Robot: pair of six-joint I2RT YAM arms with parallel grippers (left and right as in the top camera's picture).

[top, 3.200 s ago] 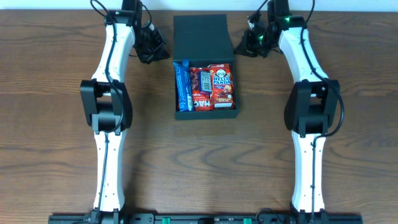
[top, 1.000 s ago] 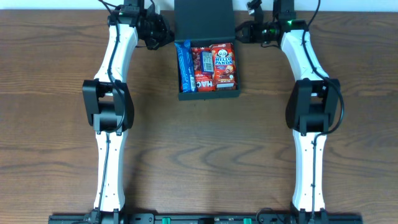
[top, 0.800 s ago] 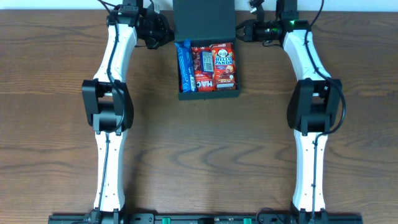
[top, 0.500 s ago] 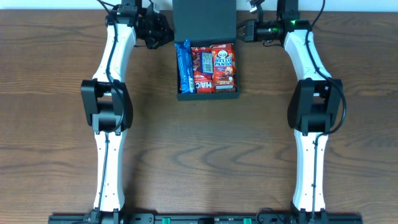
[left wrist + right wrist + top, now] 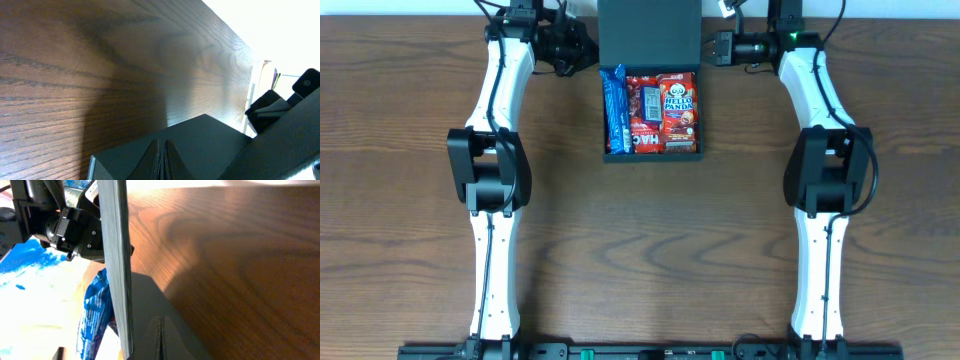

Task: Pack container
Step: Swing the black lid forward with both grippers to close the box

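Overhead, a dark greenish-black cardboard container (image 5: 653,155) sits at twelve o'clock on the wooden table (image 5: 650,250). Its flap lid (image 5: 650,30) is open at the far side. Inside, a blue snack packet (image 5: 614,108) lies along the nine o'clock wall and a red Hello Panda packet (image 5: 680,105) at three o'clock, with other red packets (image 5: 645,125) between them. The left gripper (image 5: 582,52) is at nine o'clock of the lid and the right gripper (image 5: 715,48) at three o'clock. Each is just beside it; contact cannot be told.

The left wrist view shows its fingers (image 5: 147,157) pressed together at six o'clock, holding nothing, in front of dark cardboard.

The right wrist view shows its fingers (image 5: 172,340) pressed together at six o'clock and empty. The lid stands upright and edge-on just beside them at nine o'clock, with the blue packet at seven o'clock and the left gripper beyond at ten o'clock.
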